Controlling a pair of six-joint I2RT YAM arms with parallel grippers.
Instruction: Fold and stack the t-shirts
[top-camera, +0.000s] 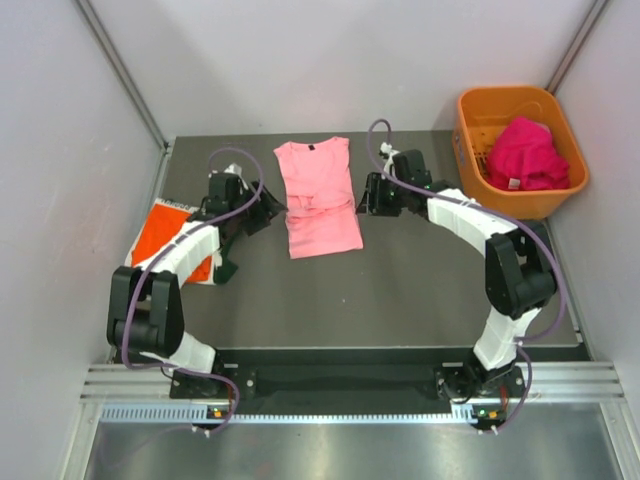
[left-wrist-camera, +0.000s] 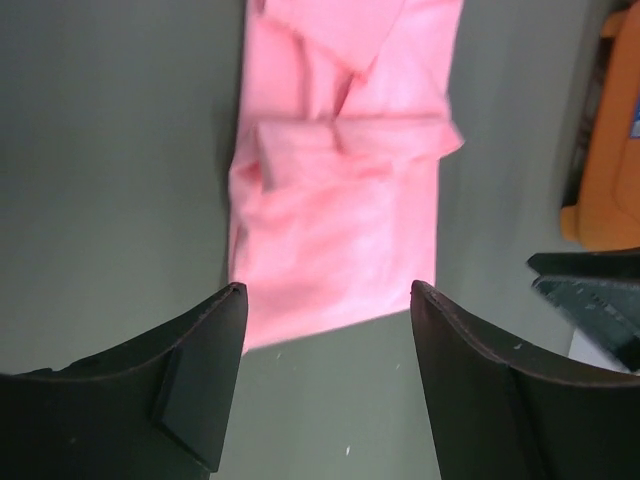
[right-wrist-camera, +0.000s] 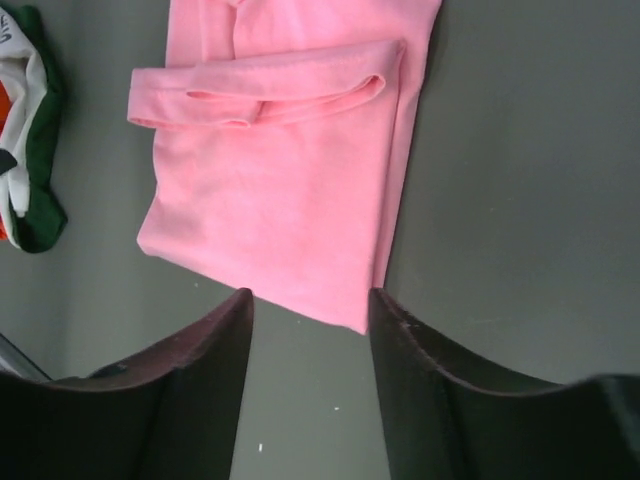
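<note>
A light pink t-shirt (top-camera: 318, 200) lies flat in the middle of the table, its sleeves folded in across the body. My left gripper (top-camera: 268, 212) is open and empty just off its left edge. My right gripper (top-camera: 366, 196) is open and empty just off its right edge. In the left wrist view the pink shirt (left-wrist-camera: 340, 190) lies just beyond the open gripper (left-wrist-camera: 328, 295). In the right wrist view a corner of the pink shirt (right-wrist-camera: 280, 200) reaches between the tips of the open gripper (right-wrist-camera: 310, 300). Folded orange, white and dark green shirts (top-camera: 175, 238) lie at the left. A magenta shirt lies in the basket.
An orange plastic basket (top-camera: 470, 150) stands at the back right corner; it also shows in the left wrist view (left-wrist-camera: 605, 150). The white and green shirt (right-wrist-camera: 30, 150) shows at the left edge of the right wrist view. White walls close in both sides.
</note>
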